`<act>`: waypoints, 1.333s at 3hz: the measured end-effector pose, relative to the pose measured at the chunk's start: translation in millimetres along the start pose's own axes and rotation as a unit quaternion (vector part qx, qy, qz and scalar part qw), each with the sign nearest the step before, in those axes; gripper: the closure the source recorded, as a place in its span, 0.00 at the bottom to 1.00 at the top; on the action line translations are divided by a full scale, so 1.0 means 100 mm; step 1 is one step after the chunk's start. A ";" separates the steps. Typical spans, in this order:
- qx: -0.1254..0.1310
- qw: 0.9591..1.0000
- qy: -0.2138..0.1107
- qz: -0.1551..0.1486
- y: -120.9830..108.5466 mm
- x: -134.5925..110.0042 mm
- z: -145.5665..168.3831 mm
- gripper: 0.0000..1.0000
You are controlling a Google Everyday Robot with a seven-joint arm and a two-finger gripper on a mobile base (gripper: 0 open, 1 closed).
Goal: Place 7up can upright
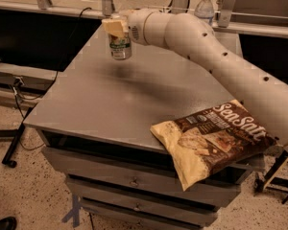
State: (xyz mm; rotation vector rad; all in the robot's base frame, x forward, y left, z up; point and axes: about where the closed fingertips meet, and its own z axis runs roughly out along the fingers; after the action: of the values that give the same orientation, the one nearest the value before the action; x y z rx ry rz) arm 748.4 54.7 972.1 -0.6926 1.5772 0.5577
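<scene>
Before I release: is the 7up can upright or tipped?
Upright: the 7up can is vertical, its top held in the gripper, over the far side of the table. Whether its base touches down, cannot tell.

I count one gripper [116, 28], up over the far left of the one table [101, 104], clamped on one 7up can [120, 46] just beneath it. Well apart from the gripper lies one chip bag [213, 138], and one water bottle [205, 6] stands beyond it.
</scene>
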 end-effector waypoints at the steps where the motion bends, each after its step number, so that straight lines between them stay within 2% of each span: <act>1: -0.021 1.000 -0.012 -0.009 0.00 0.04 0.07 1.00; 3: -0.015 1.000 -0.003 -0.023 0.01 0.25 0.07 1.00; 4: -0.015 1.000 -0.007 -0.017 0.04 0.38 0.09 1.00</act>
State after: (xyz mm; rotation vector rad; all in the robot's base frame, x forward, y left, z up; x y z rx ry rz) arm 749.4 59.1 932.8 -0.7349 1.5446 0.5612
